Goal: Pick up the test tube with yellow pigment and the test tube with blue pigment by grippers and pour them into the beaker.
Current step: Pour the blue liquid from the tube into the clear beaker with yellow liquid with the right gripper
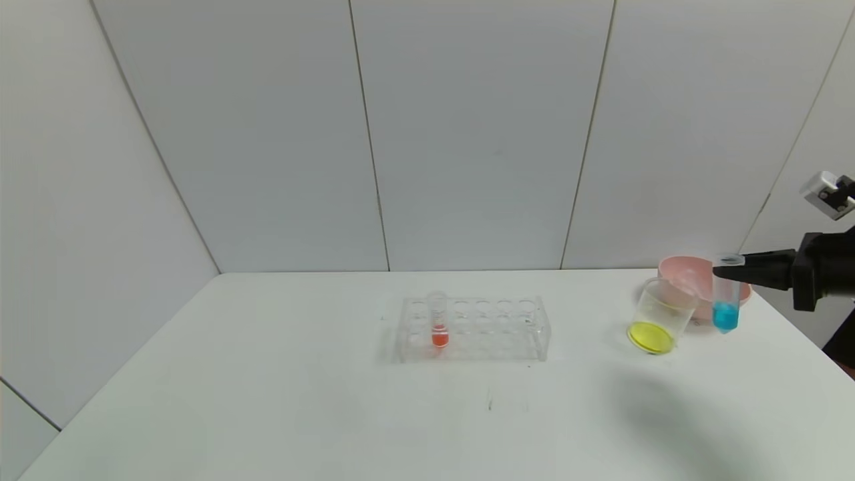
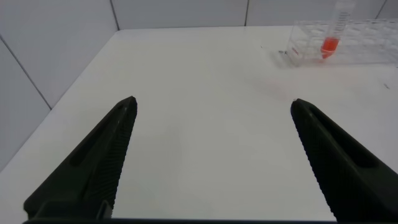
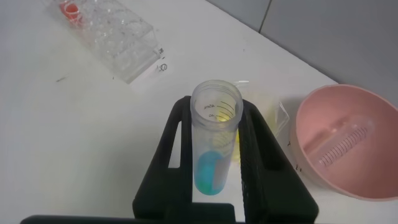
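Right tool (image 1: 725, 270) clamped, left tool (image 2: 211, 162) agape

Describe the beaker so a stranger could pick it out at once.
Start at the white table and go to its far right side, where a pink bowl sits. The beaker stands just in front of that bowl, left of the blue tube held in the right gripper. It alone is a clear cup with yellow liquid at the bottom.

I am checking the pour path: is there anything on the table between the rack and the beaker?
No. In the head view the white table is bare between the rack and the beaker.
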Tool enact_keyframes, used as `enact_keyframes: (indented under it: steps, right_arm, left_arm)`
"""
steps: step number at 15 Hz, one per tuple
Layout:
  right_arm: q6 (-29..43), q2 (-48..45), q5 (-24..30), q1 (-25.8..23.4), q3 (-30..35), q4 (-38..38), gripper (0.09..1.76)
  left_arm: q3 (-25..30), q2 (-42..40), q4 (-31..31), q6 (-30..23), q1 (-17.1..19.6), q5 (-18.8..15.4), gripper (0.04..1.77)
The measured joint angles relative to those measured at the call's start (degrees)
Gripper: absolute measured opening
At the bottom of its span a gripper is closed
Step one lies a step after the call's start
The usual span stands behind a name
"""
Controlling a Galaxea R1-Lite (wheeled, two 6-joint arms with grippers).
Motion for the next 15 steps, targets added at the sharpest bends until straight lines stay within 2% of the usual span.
enact_keyframes:
  steps: [2, 4, 6, 11, 13, 15]
  right_arm:
    - [-4.19, 1.76, -0.74, -0.15, -7.68, 10.79, 0.5]
    - [-6.25, 4.01, -4.04, 0.4, -15.6, 18.24, 0.5]
    - [-8.0, 7.41, -7.75, 1.54, -22.82, 22.28, 0.5]
    - [-9.58, 14.8, -13.23, 3.44, -36.66, 31.89, 0.5]
    - [-10.96, 17.21, -16.18, 3.96, -43.13, 38.51, 0.5]
    - [-14.59, 19.29, -20.98, 4.79, -47.04, 41.78, 0.5]
  left_arm:
    - [0.0, 0.0, 0.0, -0.02, 0.0, 0.0, 1.76]
    - [0.0, 0.0, 0.0, -0.02, 0.0, 0.0, 1.76]
    - [0.0, 0.0, 0.0, 0.0, 0.0, 0.0, 1.76]
    - [0.0, 0.0, 0.0, -0.02, 0.0, 0.0, 1.76]
    - [0.0, 0.0, 0.0, 0.0, 0.0, 0.0, 1.76]
    - [0.0, 0.0, 0.0, -0.02, 0.0, 0.0, 1.76]
